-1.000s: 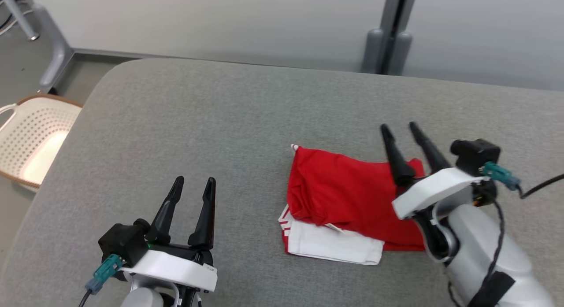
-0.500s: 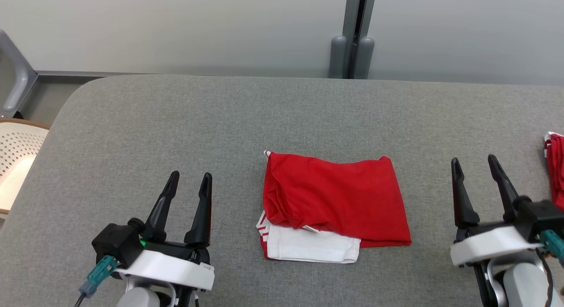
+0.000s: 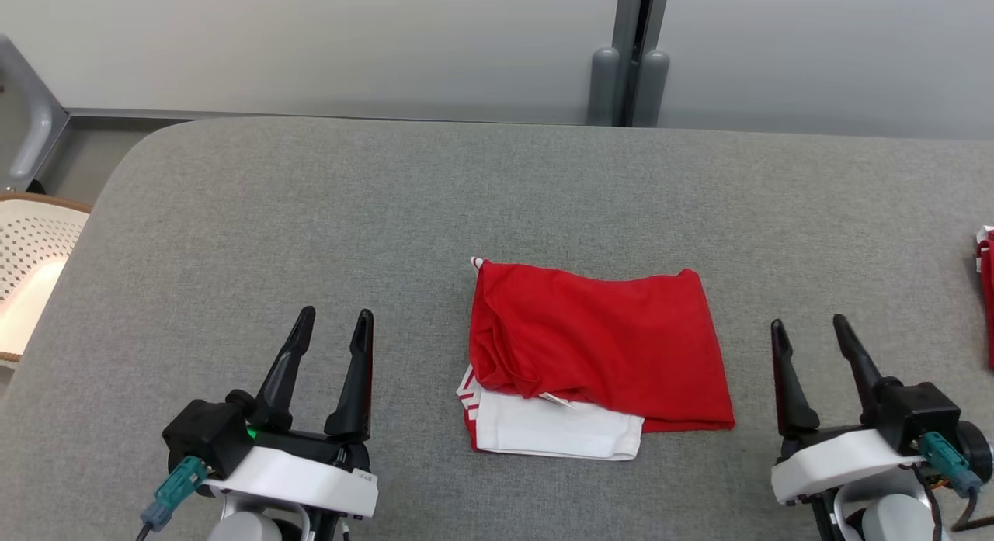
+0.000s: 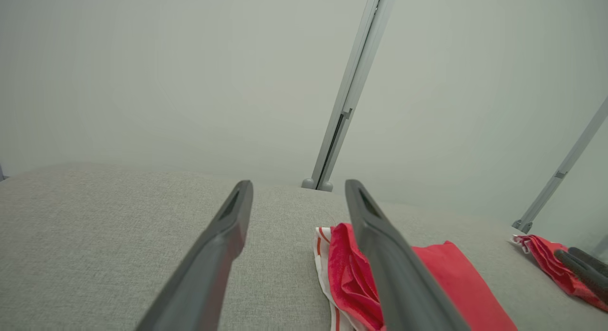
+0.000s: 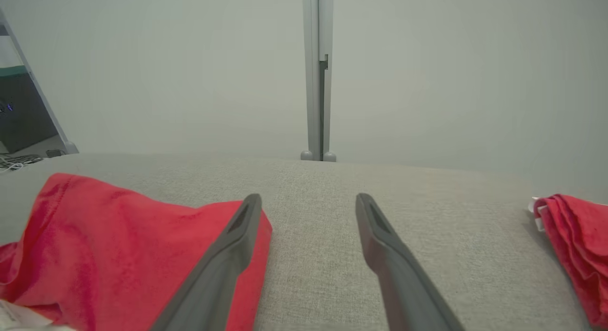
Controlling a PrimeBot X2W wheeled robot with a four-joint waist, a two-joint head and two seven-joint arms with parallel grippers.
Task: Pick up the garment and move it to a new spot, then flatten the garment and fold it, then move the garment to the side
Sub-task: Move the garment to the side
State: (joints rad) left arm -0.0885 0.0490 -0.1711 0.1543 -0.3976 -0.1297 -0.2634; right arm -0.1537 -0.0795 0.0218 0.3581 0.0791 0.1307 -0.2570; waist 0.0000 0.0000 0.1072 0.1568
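Folded red garment point(image 3: 598, 355), white panel showing beneath, lies at frame centre on the grey table point(image 3: 311, 215). My left gripper point(image 3: 335, 313) sits lower left, fingers spread, empty, clear of the cloth. My right gripper point(image 3: 808, 321) sits lower right, likewise spread and empty. Second red cloth point(image 3: 986, 293) at the right edge.

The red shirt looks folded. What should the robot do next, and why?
Probably move the open right gripper to the red garment and grasp its edge, to shift it aside: it lies folded, untouched, between that and the open left gripper.
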